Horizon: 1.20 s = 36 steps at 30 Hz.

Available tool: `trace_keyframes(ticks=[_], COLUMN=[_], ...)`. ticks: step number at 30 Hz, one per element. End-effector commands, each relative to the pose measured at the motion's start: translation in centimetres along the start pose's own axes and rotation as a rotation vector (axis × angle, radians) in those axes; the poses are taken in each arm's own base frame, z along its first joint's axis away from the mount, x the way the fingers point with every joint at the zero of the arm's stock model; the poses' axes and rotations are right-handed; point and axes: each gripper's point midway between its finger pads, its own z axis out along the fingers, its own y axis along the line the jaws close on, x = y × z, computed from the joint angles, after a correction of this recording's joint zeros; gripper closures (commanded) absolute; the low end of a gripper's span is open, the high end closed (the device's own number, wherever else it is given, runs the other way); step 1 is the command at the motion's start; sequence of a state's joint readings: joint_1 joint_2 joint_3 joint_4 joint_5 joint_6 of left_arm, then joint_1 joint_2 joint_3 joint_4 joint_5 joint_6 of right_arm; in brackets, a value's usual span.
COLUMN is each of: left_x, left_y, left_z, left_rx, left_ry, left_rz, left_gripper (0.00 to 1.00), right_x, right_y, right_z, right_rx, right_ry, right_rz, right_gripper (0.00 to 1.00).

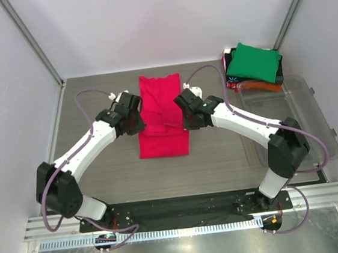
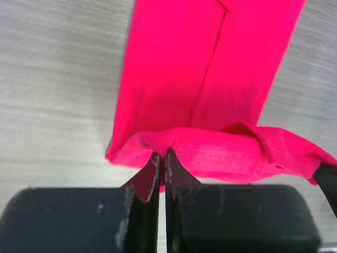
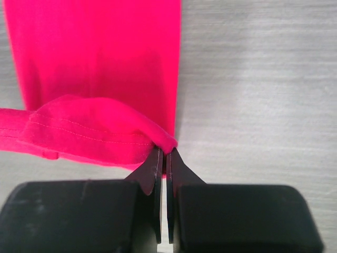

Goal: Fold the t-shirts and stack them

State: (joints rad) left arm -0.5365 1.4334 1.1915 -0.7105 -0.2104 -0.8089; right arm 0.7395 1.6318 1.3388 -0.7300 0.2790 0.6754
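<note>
Open table (image 2: 52,79) outboard of left fingers (image 2: 151,182) and right fingers (image 3: 177,174); crimson t-shirt (image 1: 161,112) filling the span between and ahead of both; folded t-shirts (image 1: 252,63) and clear bin (image 1: 302,97) farther outboard of right fingers.

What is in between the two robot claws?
The pink t-shirt: its pinched edge stretches from the left claw to the right claw, seen in the top view.

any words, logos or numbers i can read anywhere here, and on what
No text can be read in any view.
pink shirt: plain, with no print or label showing, also in both wrist views.
black shirt, low in the stack: a red and blue print, too small to read.
green shirt, on top of the stack: no print shows.
</note>
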Motion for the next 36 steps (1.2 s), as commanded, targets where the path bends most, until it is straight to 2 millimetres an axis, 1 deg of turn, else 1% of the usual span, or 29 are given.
trace_keyframes(ticks=[1,2,3,5,6,8,10,11,13,14,15,17,18,22,25,27,28,29,30,31,32,33,34,35,36], left_x=[-3.0,-3.0,-3.7,-3.7,-4.1,-4.5,-4.8,-4.7,-4.8,-4.8,-4.9,-4.6,-4.6,-4.2,-4.8,-5.2,-5.4,-5.0,-6.0,-6.3,-6.4,-7.6,-8.1,-8.3,-9.8], left_y=[-1.8,-1.7,-1.9,-1.8,-1.8,-1.7,-1.5,-1.4,-0.9,-0.8,-0.7,-0.5,-0.5,-0.3,-0.5,-0.4,-0.5,0.0,-0.4,-0.7,-0.2,-1.3,-1.5,-1.3,-2.2], left_z=[0.7,1.9,2.2,3.4,3.7,4.1,4.8,5.1,5.9,6.2,6.4,7.4,7.7,9.5,10.2,11.1,11.4,12.3,12.4,12.7,12.8,12.8,12.6,11.9,10.8], left_rx=[0.082,0.066,0.071,0.058,0.056,0.055,0.046,0.042,0.025,0.022,0.023,0.014,0.015,-0.001,0.004,-0.005,-0.001,-0.019,-0.009,0.003,-0.017,0.013,0.014,0.007,0.033], left_ry=[-0.031,-0.011,-0.015,0.009,0.009,0.012,0.017,0.024,0.035,0.039,0.043,0.065,0.070,0.102,0.105,0.112,0.117,0.142,0.132,0.139,0.163,0.168,0.173,0.191,0.157], left_rz=[0.010,0.010,0.005,0.007,0.003,-0.001,0.000,-0.001,-0.006,-0.007,-0.013,-0.011,-0.012,-0.011,-0.017,-0.019,-0.019,-0.023,-0.030,-0.022,-0.024,-0.027,-0.022,-0.009,-0.001], left_gripper=[1.00,1.00,1.00,1.00,1.00,1.00,1.00,1.00,1.00,1.00,1.00,1.00,1.00,1.00,1.00,1.00,0.97,0.94,0.90,0.79,0.71,0.62,0.55,0.42,0.37], right_x=[-2.6,-3.0,-3.4,-4.3,-4.6,-5.0,-6.0,-5.8,-6.4,-6.5,-6.2,-6.5,-6.1,-6.0,-6.1,-6.2,-6.6,-6.6,-6.8,-8.3,-8.1,-8.9,-11.0,-11.1,-12.1], right_y=[0.6,0.3,0.3,0.3,0.3,0.7,0.9,1.0,1.0,1.0,1.1,1.1,1.1,1.0,1.0,0.8,0.8,0.8,0.7,1.2,0.8,0.4,1.1,0.5,0.3], right_z=[0.7,1.2,1.5,2.5,2.9,3.8,4.2,4.9,5.5,5.8,6.5,7.1,7.9,9.4,10.4,11.0,11.5,11.8,12.1,11.8,12.6,12.6,11.8,11.6,10.8], right_rx=[-0.021,-0.016,-0.017,-0.022,-0.026,-0.038,-0.049,-0.052,-0.061,-0.063,-0.067,-0.073,-0.069,-0.068,-0.065,-0.061,-0.059,-0.064,-0.061,-0.074,-0.059,-0.044,-0.053,-0.028,-0.015], right_ry=[-0.032,-0.033,-0.034,-0.034,-0.031,-0.022,-0.029,-0.013,-0.011,-0.007,0.011,0.014,0.033,0.060,0.070,0.076,0.076,0.084,0.088,0.062,0.089,0.083,0.041,0.059,0.036], right_rz=[-0.032,-0.038,-0.040,-0.049,-0.052,-0.064,-0.074,-0.081,-0.086,-0.087,-0.088,-0.091,-0.096,-0.092,-0.091,-0.083,-0.076,-0.077,-0.074,-0.070,-0.078,-0.084,-0.086,-0.087,-0.090], right_gripper=[0.99,0.99,0.99,0.99,0.99,0.99,0.99,0.99,0.99,0.99,0.99,0.99,0.99,0.99,0.99,0.99,0.99,0.96,0.89,0.74,0.49,0.39,0.33,0.27,0.27])
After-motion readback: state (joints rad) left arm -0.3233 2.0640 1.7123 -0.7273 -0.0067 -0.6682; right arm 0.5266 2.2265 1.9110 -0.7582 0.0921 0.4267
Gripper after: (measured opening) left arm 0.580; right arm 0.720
